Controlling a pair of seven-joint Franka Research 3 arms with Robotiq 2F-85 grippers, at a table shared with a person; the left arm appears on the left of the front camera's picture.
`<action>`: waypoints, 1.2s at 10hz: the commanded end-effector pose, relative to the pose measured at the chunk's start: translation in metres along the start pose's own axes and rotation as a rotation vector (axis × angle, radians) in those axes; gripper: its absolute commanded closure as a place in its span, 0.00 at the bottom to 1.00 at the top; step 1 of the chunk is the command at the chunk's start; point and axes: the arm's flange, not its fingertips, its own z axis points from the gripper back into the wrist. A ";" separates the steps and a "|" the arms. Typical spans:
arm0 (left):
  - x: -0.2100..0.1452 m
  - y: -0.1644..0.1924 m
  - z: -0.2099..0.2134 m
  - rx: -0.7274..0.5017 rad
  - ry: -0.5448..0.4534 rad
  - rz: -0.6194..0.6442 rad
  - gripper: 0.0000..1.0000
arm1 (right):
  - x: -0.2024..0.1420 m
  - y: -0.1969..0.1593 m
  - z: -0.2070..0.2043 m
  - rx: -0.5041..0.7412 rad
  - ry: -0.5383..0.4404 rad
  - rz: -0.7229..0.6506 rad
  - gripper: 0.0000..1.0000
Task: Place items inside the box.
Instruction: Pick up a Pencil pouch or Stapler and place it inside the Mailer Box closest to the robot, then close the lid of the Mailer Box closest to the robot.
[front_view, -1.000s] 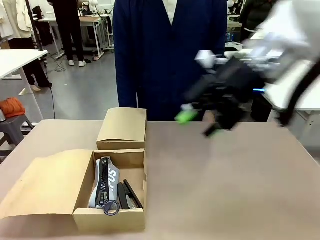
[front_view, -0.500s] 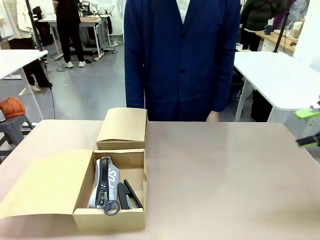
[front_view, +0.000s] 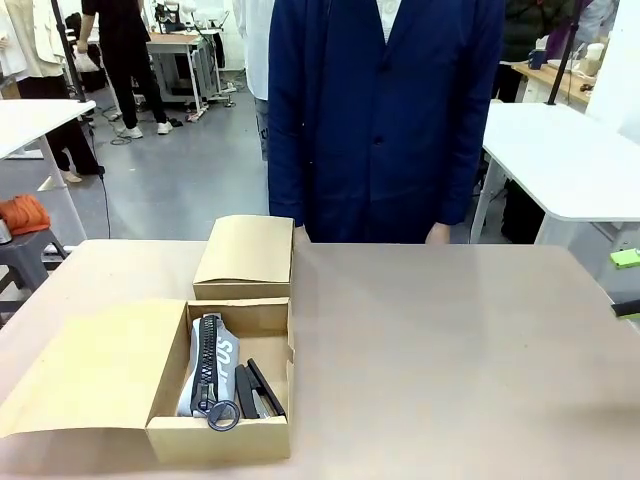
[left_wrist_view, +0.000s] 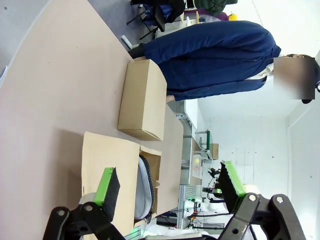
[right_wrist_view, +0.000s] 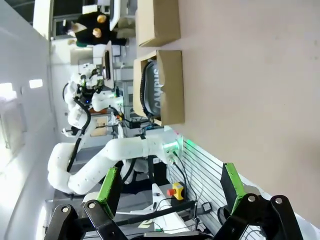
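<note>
Withdrawn since a second ago: right gripper, then blurred over the table's middle, now only green pad tips at the right edge of the front view, well apart from the box.

Item: open cardboard box, near-left part of the table, flap folded out flat. Contents: grey zip pouch lying lengthwise, ring pull at the near end; white lettering partly legible, "CAMPUS" in the right wrist view. Beside it, a long black stapler against the box's right wall.

Jaws: right gripper released, fingers spread wide, nothing between; box well ahead of them. Left gripper likewise spread and empty, box just beyond its fingertips.

Also: second box, closed, directly behind the open one; person in a dark blue coat at the far side.
</note>
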 end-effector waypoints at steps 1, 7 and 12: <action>-0.001 0.000 0.000 -0.023 -0.007 -0.014 0.00 | -0.003 0.016 0.002 0.016 -0.009 -0.009 0.00; -0.001 0.000 0.000 -0.023 -0.007 -0.014 0.00 | -0.003 0.016 0.002 0.016 -0.009 -0.009 0.00; -0.015 -0.013 -0.011 -0.060 -0.012 -0.158 0.00 | -0.003 0.016 0.002 0.016 -0.009 -0.009 0.00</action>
